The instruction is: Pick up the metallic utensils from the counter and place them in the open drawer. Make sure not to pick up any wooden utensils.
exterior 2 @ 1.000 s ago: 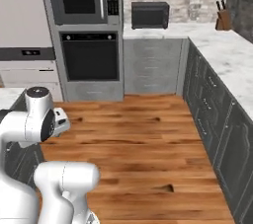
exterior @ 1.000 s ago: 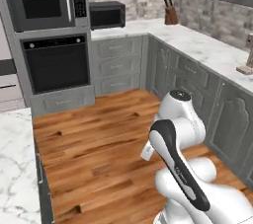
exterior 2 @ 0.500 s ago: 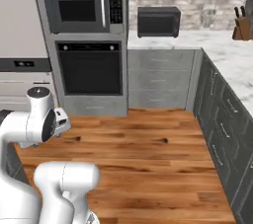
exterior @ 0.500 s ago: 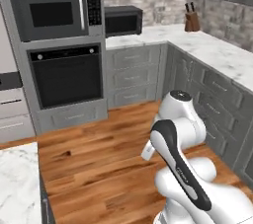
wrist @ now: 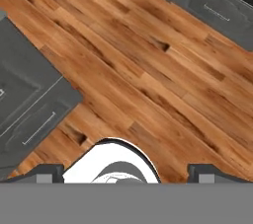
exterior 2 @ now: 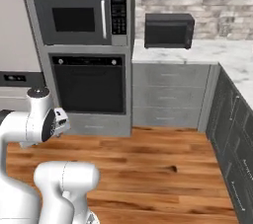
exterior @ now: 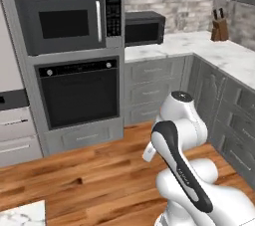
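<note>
The two-finger gripper [wrist: 126, 173] points down with its dark tips spread wide and empty over the brown wood-plank floor [wrist: 148, 70], while a corner of the white grey-veined marble counter [exterior: 22, 215] shows below the built-in black oven [exterior: 79, 93] and microwave [exterior: 67, 21].

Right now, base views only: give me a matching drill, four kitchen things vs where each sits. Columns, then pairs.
Things:
1. microwave
2. oven
3. toaster oven
4. knife block

Places:
A. far right on the counter, by the corner
B. on the counter beside the tall cabinet
C. built into the tall cabinet, upper slot
D. built into the tall cabinet, below the other appliance

Pairs: 1-C, 2-D, 3-B, 4-A
</note>
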{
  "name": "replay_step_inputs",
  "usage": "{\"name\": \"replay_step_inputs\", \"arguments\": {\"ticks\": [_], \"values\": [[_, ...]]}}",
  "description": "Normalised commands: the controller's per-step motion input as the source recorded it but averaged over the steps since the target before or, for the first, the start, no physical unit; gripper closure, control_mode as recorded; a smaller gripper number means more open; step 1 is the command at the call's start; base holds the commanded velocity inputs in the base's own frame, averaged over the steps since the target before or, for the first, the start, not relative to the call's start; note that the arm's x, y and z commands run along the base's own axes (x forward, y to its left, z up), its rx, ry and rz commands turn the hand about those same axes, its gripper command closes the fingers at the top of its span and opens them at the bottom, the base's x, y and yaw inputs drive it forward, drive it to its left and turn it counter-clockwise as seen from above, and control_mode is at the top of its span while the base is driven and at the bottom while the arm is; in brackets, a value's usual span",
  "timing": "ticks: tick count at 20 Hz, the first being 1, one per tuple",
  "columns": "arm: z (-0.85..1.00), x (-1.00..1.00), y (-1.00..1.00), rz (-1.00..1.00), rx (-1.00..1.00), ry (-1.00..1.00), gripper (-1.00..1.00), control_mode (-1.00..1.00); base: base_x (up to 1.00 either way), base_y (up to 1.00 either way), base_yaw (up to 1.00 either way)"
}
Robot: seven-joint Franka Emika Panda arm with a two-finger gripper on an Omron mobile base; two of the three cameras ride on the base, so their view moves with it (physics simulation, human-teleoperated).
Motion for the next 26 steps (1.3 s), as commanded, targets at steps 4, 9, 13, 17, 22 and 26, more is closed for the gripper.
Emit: {"name": "replay_step_inputs", "arguments": {"ticks": [4,9,13,17,22,26], "values": [[0.0,0.0,0.0,0.0,0.0,0.0,-1.0,1.0,1.0,0.03,0.32],[0.0,0.0,0.0,0.0,0.0,0.0,-1.0,1.0,1.0,0.0,0.58],[0.0,0.0,0.0,0.0,0.0,0.0,-1.0,1.0,1.0,0.0,0.65],[0.0,0.0,0.0,0.0,0.0,0.0,-1.0,1.0,0.87,0.0,0.72],[0.0,0.0,0.0,0.0,0.0,0.0,-1.0,1.0,0.63,0.0,0.78],[0.0,0.0,0.0,0.0,0.0,0.0,-1.0,1.0,0.65,0.0,0.78]]}}
